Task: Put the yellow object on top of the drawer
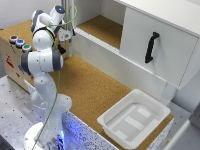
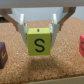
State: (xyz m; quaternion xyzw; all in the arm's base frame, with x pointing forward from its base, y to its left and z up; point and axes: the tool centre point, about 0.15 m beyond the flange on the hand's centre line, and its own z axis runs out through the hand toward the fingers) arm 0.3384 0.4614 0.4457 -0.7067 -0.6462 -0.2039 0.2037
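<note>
In the wrist view the yellow object (image 2: 39, 42), a cube with a black letter S on its face, sits between my gripper's (image 2: 38, 30) two fingers (image 2: 22, 23). The jaws are shut on its upper sides. It seems to hang above the cork surface, with a shadow under it. In the exterior view the gripper (image 1: 67, 35) is at the back left, over the cork table, and the cube is not discernible there. The sliding door (image 1: 137, 35), a large white cabinet with a black bar handle (image 1: 150, 47), stands at the exterior view's right, well apart from the gripper.
A purple block (image 2: 2, 54) and a red block (image 2: 81, 44) lie on the cork either side of the cube. A shallow white tray (image 1: 108, 120) sits at the table's front right. A wooden box with coloured buttons (image 1: 19, 43) stands at the left.
</note>
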